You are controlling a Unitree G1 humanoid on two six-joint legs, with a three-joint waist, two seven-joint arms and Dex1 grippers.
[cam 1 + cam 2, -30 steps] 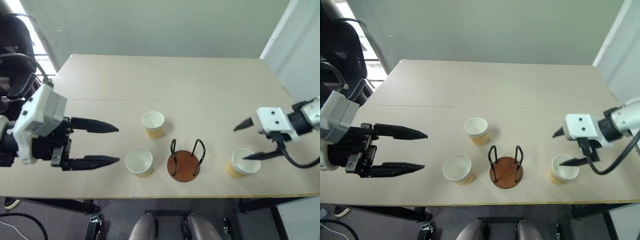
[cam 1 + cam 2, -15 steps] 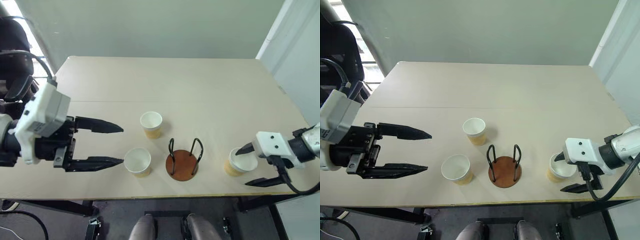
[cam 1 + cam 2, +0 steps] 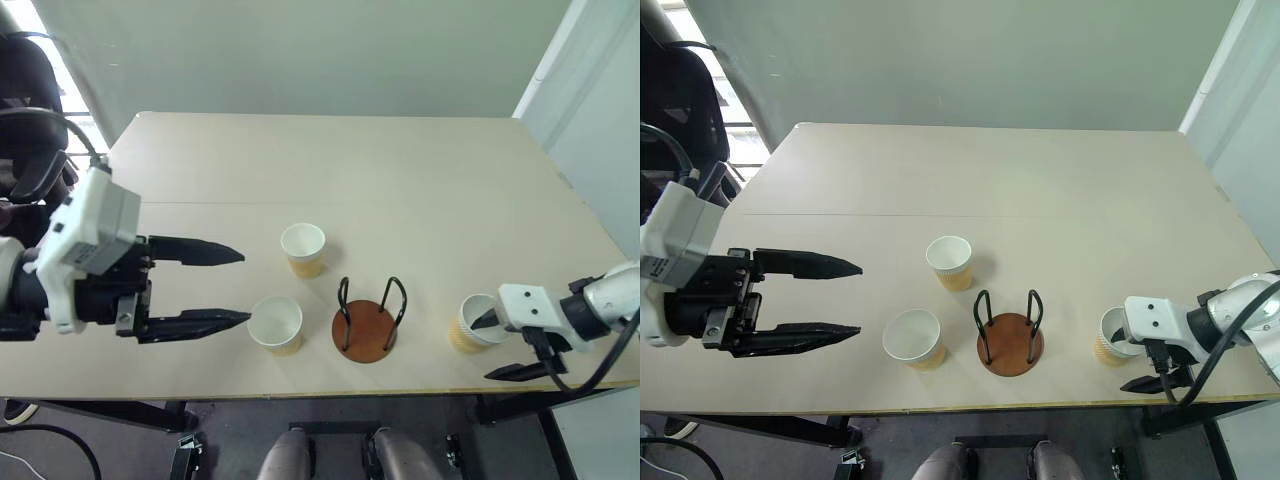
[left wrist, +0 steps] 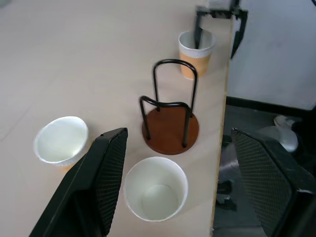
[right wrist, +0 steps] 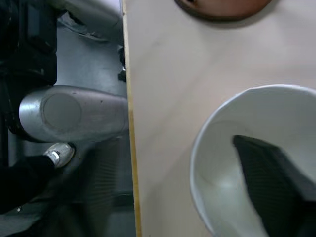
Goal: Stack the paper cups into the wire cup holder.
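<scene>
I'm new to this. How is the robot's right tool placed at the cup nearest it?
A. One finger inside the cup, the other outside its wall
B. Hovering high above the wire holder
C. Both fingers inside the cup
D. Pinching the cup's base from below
A: at the right tool, one finger dips into the cup; the other sits outside its wall.

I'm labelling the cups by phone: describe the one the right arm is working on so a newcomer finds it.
On the beige table, find the wire cup holder near the front edge. The paper cup stands alone to its right, with one finger of the right end effector inside its rim.
</scene>
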